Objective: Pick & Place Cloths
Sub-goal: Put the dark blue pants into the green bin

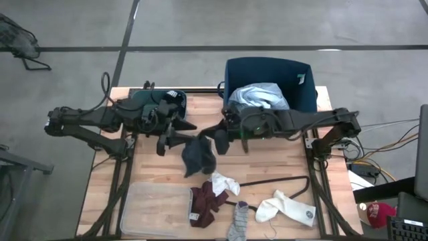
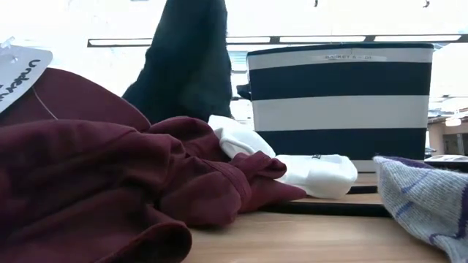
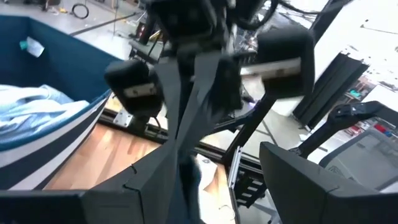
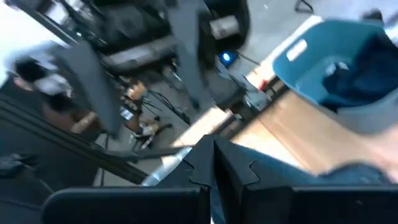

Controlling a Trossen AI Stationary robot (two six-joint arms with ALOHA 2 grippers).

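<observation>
Tool, right (image 1: 217, 142): my fingers are pressed together on one edge of the dark navy cloth (image 1: 198, 158), which hangs lifted over the middle of the desk (image 1: 281, 167).
Tool, left (image 1: 167, 140): my fingers stand apart, just beside the same cloth on its other side; whether they touch it, I cannot tell.
Step in hand: judged as the carry stage for this one garment, up off the desk and not yet over the bin.
Bin (image 1: 267, 70): blue inside, striped outside, at the far edge of the desk; light blue shirt (image 1: 257, 97) already lies in it.
Cloths left on desk: maroon piece (image 1: 206, 201) at the near edge, partly on the clear tray (image 1: 150, 204); white sock (image 1: 224, 182) beside it; second white sock (image 1: 287, 207) to the right; grey sock (image 1: 239, 221) at the very front.
Other: black wire hanger (image 1: 281, 181) lies between the socks.
Next move calls for: swinging the right arm back over the bin rim with the cloth clear of the wall, then parting the fingers; left tool must stay out of the hanging fabric.
</observation>
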